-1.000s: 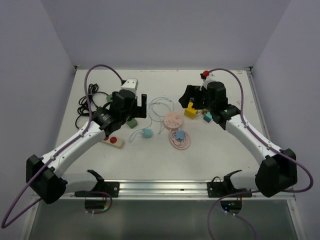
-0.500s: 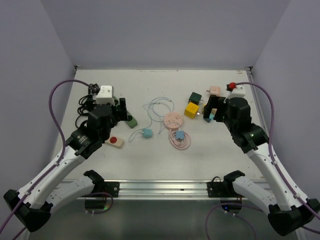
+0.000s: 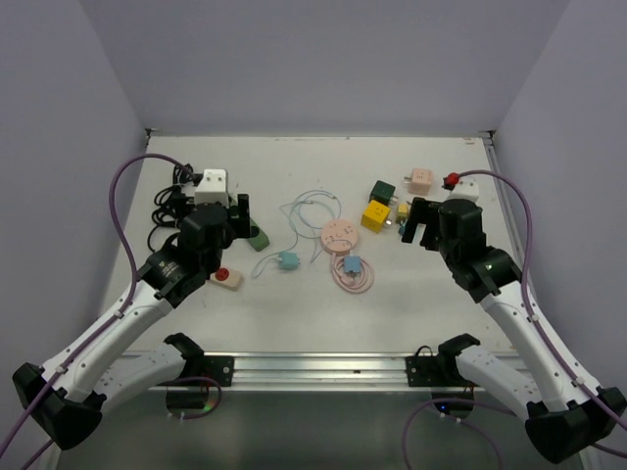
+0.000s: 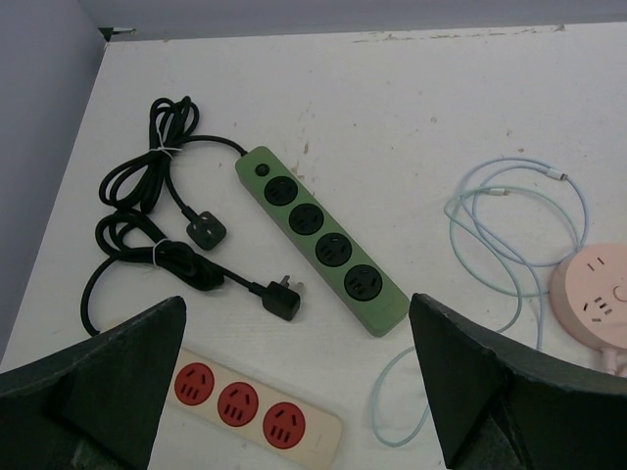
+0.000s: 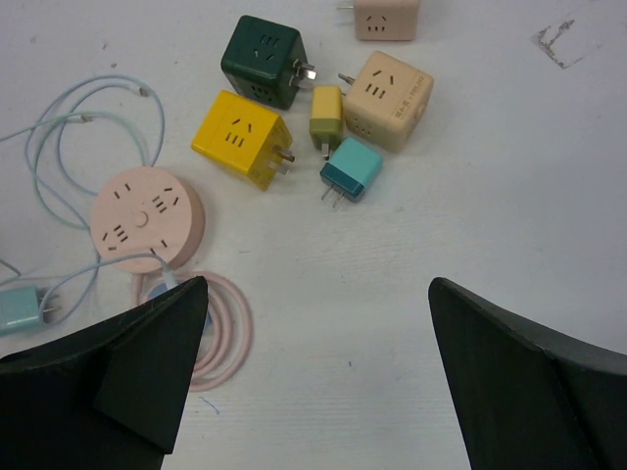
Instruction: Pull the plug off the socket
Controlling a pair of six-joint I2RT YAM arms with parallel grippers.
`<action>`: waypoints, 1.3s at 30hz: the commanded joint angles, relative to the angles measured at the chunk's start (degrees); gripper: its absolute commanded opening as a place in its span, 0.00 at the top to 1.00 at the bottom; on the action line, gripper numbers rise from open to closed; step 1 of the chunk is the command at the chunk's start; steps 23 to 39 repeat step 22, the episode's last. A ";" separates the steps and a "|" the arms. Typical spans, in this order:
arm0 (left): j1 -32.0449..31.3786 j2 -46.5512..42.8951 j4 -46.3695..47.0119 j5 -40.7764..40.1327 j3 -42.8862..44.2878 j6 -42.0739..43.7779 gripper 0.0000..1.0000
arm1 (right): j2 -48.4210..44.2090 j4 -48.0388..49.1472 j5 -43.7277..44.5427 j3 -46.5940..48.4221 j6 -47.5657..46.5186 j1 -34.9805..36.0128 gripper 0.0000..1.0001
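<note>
A small olive plug (image 5: 326, 116) sits tight against the left face of a beige socket cube (image 5: 389, 98), with its prongs showing. A teal plug (image 5: 351, 169) lies loose just below, prongs showing. A white cable runs over the edge of a round pink socket (image 5: 145, 217), which also shows in the top view (image 3: 340, 235). My right gripper (image 5: 315, 284) is open and empty, above bare table below these, and shows in the top view (image 3: 419, 223). My left gripper (image 4: 297, 313) is open and empty above the green power strip (image 4: 321, 238), and shows in the top view (image 3: 233, 213).
A yellow cube (image 5: 240, 137), a dark green cube (image 5: 263, 61) and a pink adapter (image 5: 385, 17) lie near the beige cube. A cream strip with red sockets (image 4: 245, 401), black bundled cords (image 4: 157, 215), light-blue cables (image 4: 519, 235) and a pink coiled cable (image 3: 353, 276) lie on the white table (image 3: 431, 313).
Both arms have pulled back from the middle. The left gripper went left and the right gripper went right, the right one also nearer the table's front. Nothing on the table has moved.
</note>
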 commanded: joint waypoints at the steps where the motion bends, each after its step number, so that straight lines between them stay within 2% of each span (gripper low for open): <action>1: 0.72 0.06 1.10 -1.07 0.48 0.27 0.00 | 1.63 -0.67 1.94 0.55 1.59 -0.02 0.01; 39: 1.25 0.59 1.45 0.25 0.30 0.18 0.00 | 3.57 -1.81 4.57 0.37 4.84 -0.02 0.01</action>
